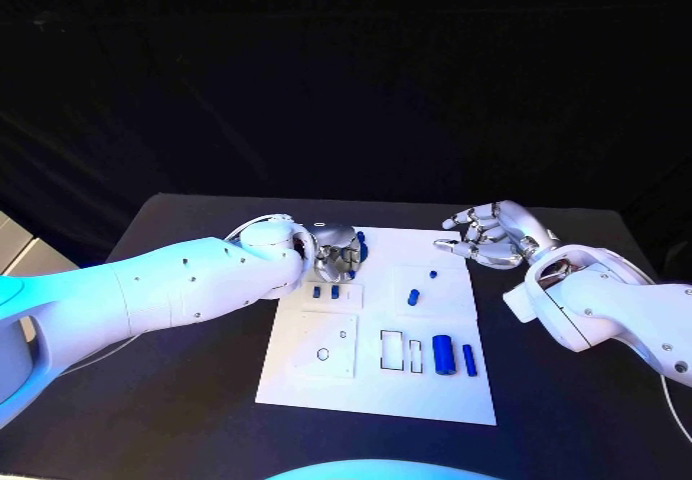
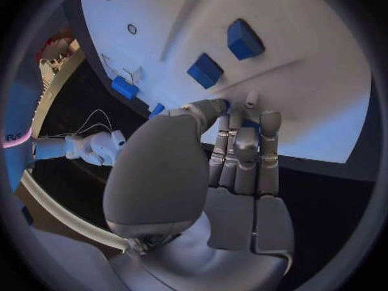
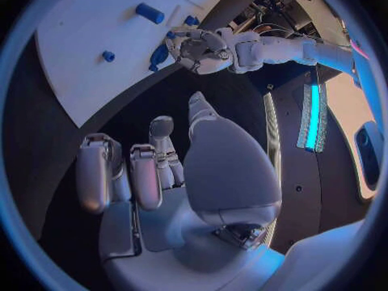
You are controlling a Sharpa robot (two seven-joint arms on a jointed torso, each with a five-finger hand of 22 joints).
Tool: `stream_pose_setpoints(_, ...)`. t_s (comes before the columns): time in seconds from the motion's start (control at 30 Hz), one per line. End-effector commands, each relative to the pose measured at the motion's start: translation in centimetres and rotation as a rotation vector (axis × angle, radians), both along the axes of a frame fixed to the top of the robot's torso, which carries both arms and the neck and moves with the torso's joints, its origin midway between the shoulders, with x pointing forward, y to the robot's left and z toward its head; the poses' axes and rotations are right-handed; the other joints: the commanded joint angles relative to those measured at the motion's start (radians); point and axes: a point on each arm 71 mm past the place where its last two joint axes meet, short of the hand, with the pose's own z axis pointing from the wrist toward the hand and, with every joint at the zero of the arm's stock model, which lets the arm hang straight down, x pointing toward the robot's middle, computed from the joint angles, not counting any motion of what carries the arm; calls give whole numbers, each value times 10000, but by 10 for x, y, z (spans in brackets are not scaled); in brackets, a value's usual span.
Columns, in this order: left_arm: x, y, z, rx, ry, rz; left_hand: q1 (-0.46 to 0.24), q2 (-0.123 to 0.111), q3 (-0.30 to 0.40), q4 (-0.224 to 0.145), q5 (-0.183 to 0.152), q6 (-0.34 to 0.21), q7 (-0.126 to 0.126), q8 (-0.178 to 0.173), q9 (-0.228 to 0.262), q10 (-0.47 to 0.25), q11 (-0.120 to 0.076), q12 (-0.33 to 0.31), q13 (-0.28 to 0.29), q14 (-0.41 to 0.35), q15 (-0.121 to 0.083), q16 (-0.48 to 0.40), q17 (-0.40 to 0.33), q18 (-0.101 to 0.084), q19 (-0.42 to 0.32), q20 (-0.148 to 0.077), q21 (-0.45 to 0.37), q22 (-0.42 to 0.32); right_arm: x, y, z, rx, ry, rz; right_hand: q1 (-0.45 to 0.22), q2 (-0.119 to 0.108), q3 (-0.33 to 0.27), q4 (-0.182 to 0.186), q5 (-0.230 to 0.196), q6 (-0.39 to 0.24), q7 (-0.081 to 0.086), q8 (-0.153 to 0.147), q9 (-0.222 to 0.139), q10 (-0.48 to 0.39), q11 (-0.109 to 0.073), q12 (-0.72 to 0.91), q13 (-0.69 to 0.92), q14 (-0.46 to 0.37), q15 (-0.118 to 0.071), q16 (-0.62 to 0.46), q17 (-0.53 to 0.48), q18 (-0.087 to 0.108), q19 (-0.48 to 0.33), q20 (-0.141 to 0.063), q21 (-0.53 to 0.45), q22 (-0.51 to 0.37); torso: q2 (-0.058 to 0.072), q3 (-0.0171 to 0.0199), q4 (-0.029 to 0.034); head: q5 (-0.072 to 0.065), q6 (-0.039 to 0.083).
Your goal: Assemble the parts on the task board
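The white task board (image 1: 378, 385) lies in the middle of the black table. My left hand (image 1: 335, 250) is at the board's far left corner, thumb and fingers (image 2: 242, 142) part open at a blue part (image 1: 359, 240); the right wrist view shows this part (image 3: 158, 57) sticking out from that hand (image 3: 198, 45). My right hand (image 1: 495, 235) hovers off the board's far right corner, fingers (image 3: 145, 174) loosely bent, holding nothing. Two small blue parts (image 1: 326, 293) sit on the board just in front of the left hand. Another blue part (image 1: 414, 296) lies mid-board.
Two blue cylinders (image 1: 443, 354) (image 1: 469, 359) lie side by side at the board's right, beside rectangular slots (image 1: 392, 349). A hexagonal hole (image 1: 323, 354) is in the left plate. A small blue part (image 1: 433, 272) stands further back. Bare black table (image 1: 173, 400) surrounds the board.
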Motion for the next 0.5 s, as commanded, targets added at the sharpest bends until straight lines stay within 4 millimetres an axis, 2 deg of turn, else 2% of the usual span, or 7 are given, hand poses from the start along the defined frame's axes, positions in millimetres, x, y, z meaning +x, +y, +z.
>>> stream_pose_setpoints(0.03,-1,-4,-1,23,152,-208,-108,36,72,-26,-27,92,0,-73,-21,88,-9,-102,-49,144,-16,109,117,-125,9,-24,86,102,-1,2,0,16,-63,151,101,6,55,6,38,-25,17,64,-11,-56,-6,-28,-14,725,-31,-51,1328,114,96,-50,-9,1465,3,-3,-7,-10,-4)
stream_pose_setpoints(0.23,-2,-7,-3,15,302,-281,-212,-4,98,-53,-50,142,-7,-153,-53,144,0,-243,-114,182,-10,174,132,-134,-4,-24,150,177,-1,2,0,11,-46,156,101,6,55,6,38,-25,17,64,-11,-56,-6,-28,-14,725,-31,-51,1328,114,96,-50,-9,1465,-3,2,1,-11,-20)
stream_pose_setpoints(0.37,-2,-7,-4,79,418,-280,-358,-94,135,-93,-53,-37,17,-432,-158,62,85,-585,-260,57,59,147,-113,-129,-123,19,152,179,-1,2,0,8,-38,161,107,13,59,4,37,-14,13,74,-8,-54,-9,-50,-43,723,-34,-56,1321,116,93,-51,-21,1459,-6,-2,8,-25,-25)
stream_pose_setpoints(0.5,-2,-6,-5,170,528,-244,-403,-106,151,-114,-54,-82,37,-535,-194,51,116,-717,-315,24,83,148,-177,-128,-145,41,165,201,-1,2,0,6,-34,161,107,13,59,4,37,-14,13,74,-8,-54,-9,-50,-43,723,-34,-56,1321,116,93,-51,-21,1459,-10,-2,2,-26,-25)
